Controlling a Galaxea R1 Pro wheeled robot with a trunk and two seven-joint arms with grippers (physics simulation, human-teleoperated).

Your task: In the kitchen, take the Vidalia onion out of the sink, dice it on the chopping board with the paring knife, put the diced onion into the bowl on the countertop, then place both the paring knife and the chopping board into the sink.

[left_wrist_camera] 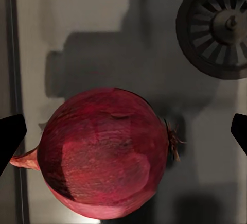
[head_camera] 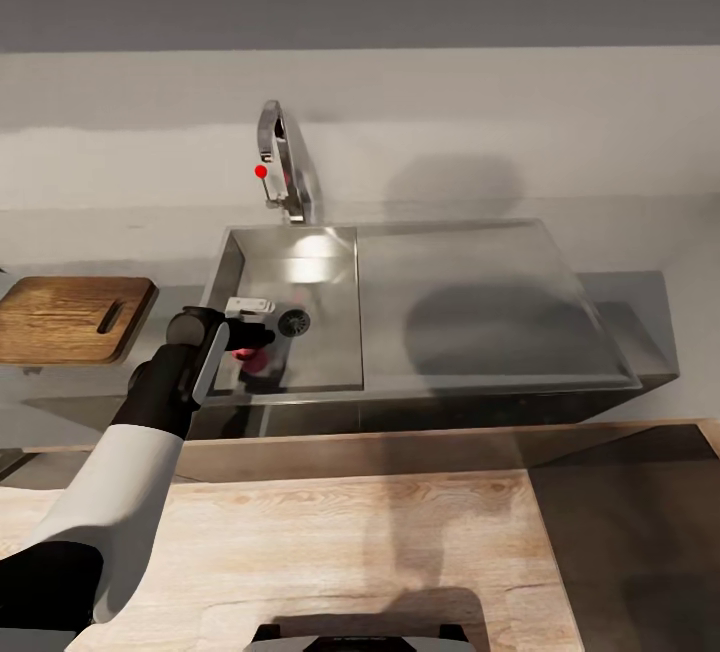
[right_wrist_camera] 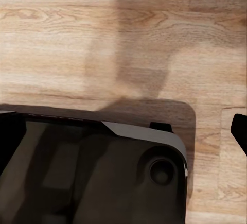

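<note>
left gripper: hanging over the sink basin, fingers spread wide on either side of the onion, not touching | onion: lying on the basin floor near the drain | chopping board: sitting on the countertop beside the sink | right gripper: fingers spread, hanging over the wood floor

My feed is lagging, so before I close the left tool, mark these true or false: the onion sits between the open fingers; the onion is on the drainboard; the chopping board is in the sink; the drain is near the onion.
1. The onion sits between the left tool's open fingers: true.
2. The onion is on the drainboard: false, it lies in the sink basin.
3. The chopping board is in the sink: false, it lies on the countertop beside it.
4. The drain is near the onion: true.
</note>
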